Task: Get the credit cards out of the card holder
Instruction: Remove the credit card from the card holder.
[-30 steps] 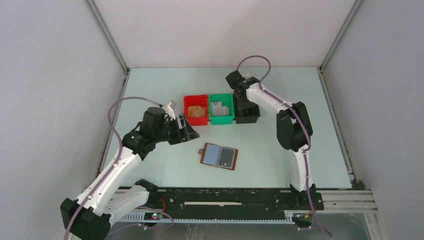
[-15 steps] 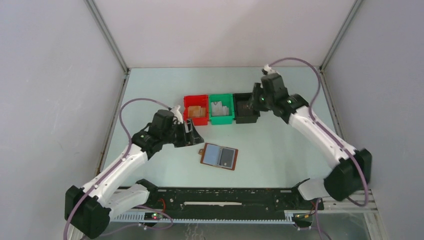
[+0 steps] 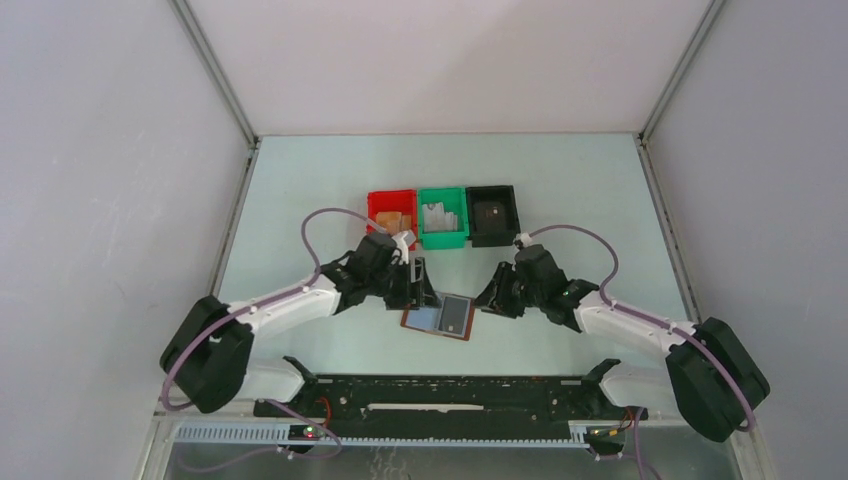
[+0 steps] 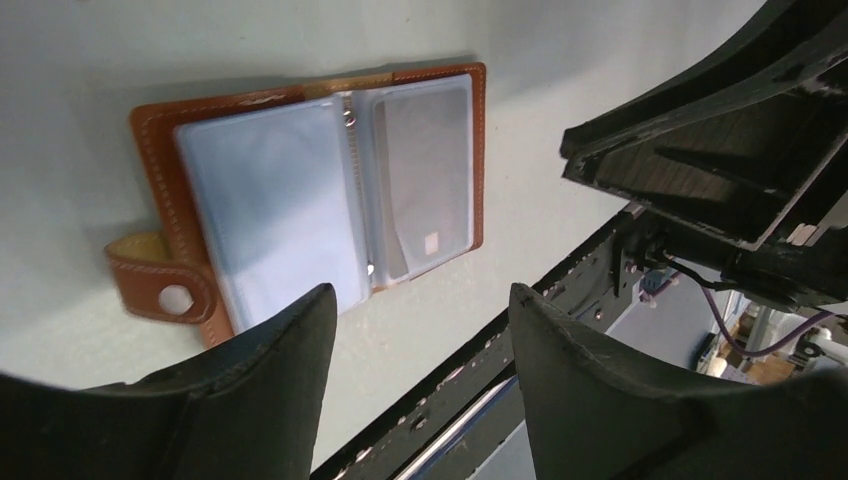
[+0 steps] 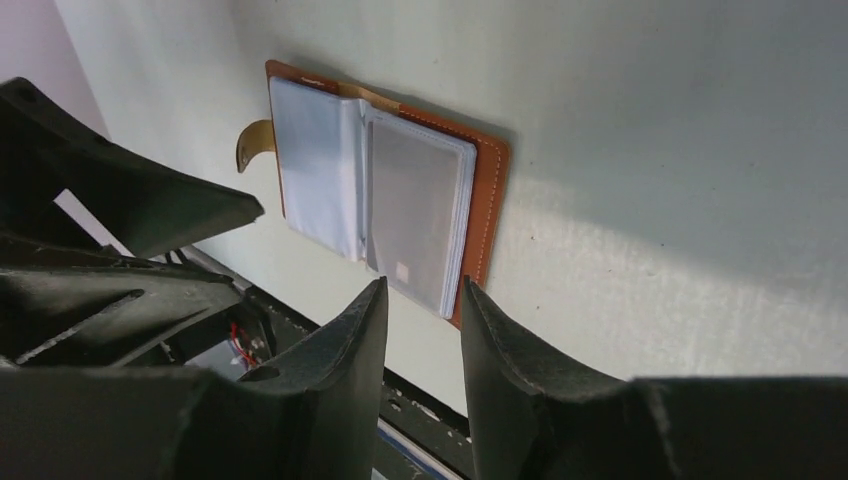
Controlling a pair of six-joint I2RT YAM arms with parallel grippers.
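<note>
The card holder (image 3: 428, 316) lies open and flat on the table, brown leather with light blue-grey sleeves (image 4: 270, 200) and a side tab (image 4: 160, 290). A dark grey credit card (image 3: 456, 316) with a small light chip sits inside the right-hand sleeve (image 4: 425, 175) (image 5: 410, 215). My left gripper (image 3: 421, 287) hovers just over the holder's left edge, open, with nothing between its fingers (image 4: 420, 300). Just right of the holder, my right gripper (image 3: 491, 299) is low and open with a narrower gap, and it holds nothing (image 5: 422, 292).
Three small square bins stand in a row behind the holder: red (image 3: 392, 200) with tan blocks, green (image 3: 443, 238) with pale pieces, and black (image 3: 493, 238). A black rail (image 3: 450, 392) runs along the table's near edge.
The right arm has swung from the black bin down to the holder's right side. The left gripper has moved right, up to the holder's left edge. The holder has not moved.
</note>
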